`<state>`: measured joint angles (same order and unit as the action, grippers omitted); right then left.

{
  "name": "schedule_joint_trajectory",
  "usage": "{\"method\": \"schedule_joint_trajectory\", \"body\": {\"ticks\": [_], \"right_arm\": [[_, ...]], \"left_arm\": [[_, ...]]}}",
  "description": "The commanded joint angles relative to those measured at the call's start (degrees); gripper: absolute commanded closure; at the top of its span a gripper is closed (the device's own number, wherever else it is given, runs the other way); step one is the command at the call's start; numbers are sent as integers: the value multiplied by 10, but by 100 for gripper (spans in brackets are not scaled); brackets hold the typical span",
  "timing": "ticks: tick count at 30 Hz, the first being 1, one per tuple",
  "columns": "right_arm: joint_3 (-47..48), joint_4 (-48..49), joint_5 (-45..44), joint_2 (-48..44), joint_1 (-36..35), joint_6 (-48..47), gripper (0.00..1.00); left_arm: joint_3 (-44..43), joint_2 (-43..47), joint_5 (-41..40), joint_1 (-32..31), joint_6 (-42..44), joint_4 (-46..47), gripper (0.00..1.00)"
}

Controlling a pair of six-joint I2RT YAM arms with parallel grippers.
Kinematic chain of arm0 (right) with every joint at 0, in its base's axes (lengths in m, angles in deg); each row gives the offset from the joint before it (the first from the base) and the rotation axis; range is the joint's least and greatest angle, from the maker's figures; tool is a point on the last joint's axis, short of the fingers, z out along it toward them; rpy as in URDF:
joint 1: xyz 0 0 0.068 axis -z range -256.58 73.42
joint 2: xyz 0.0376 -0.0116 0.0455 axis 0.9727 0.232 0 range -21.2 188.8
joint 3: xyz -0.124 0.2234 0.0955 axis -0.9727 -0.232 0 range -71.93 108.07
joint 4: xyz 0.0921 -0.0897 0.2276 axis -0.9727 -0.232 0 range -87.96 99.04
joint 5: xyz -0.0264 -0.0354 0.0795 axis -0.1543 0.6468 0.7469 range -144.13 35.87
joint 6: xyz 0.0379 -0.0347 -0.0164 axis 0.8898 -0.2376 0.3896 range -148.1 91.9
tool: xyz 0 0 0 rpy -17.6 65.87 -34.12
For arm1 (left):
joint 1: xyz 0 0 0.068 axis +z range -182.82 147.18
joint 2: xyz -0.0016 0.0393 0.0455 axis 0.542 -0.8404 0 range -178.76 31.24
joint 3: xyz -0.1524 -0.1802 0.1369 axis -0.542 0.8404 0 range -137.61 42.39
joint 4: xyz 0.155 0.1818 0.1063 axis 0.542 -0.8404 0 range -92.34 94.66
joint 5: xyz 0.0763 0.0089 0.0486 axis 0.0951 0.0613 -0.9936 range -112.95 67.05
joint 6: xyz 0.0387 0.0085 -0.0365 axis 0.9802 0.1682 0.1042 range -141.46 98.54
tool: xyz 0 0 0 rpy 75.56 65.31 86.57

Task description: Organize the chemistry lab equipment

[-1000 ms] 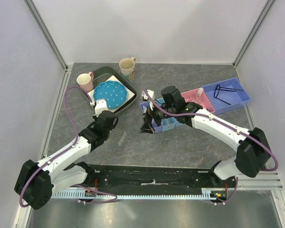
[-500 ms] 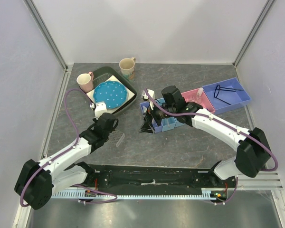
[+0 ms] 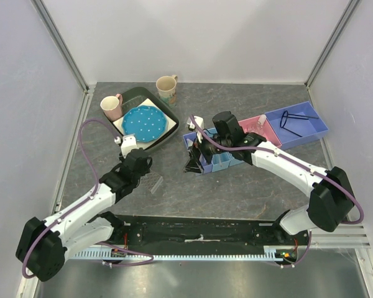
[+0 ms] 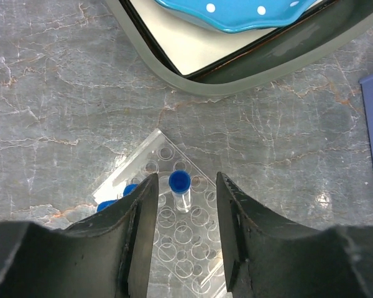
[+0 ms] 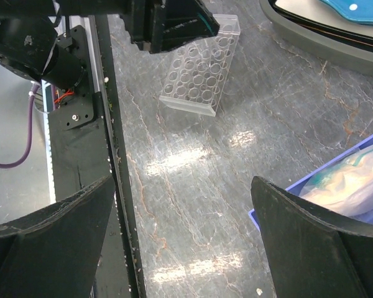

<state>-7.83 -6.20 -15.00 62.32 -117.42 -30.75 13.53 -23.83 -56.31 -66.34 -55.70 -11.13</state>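
A blue-capped clear tube (image 4: 179, 182) stands upright in a hole of the clear rack (image 4: 174, 242), with two more blue caps (image 4: 101, 205) at its left. My left gripper (image 4: 185, 177) is open over the rack (image 3: 155, 184), its fingers either side of the tube with a gap on both sides. My right gripper (image 5: 181, 186) is wide open and holds nothing, high over the table beside a blue bin holding a whitish bag (image 5: 354, 180). A black wire frame (image 3: 296, 118) lies in the far-right blue tray (image 3: 317, 133).
A pink tray (image 3: 268, 131) sits left of the blue tray. Small blue bins (image 3: 221, 162) lie under my right arm. At back left are two mugs (image 3: 110, 107) (image 3: 166, 89) and a blue dotted plate (image 3: 143, 121) on a dark tray (image 4: 236, 88).
My left gripper's jaws have parted from the blue-capped tube, which stays standing in the rack, and the left arm has shifted slightly. The right arm has not moved.
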Motion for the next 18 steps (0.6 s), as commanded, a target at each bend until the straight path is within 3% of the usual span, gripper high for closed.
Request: {"method": "schedule_joint_trajectory", "body": {"ticks": [1,9,10,14,18], "right_arm": [[20,-12,-5,-12,8,-26,2],[54,-91,-72,-48,30,-130,2],[72,-116,-88,-53,38,-141,2],[141,-177,-231,-85,75,-187,2],[185,-189,-344,-134,116,-178,2]], "left_arm": [[-34,40,9,-2,-14,-17,49],[-83,118,82,-1,32,-30,29],[-90,133,94,-1,47,-33,21],[-160,142,193,0,83,-83,10],[-262,148,216,1,90,-147,3]]}}
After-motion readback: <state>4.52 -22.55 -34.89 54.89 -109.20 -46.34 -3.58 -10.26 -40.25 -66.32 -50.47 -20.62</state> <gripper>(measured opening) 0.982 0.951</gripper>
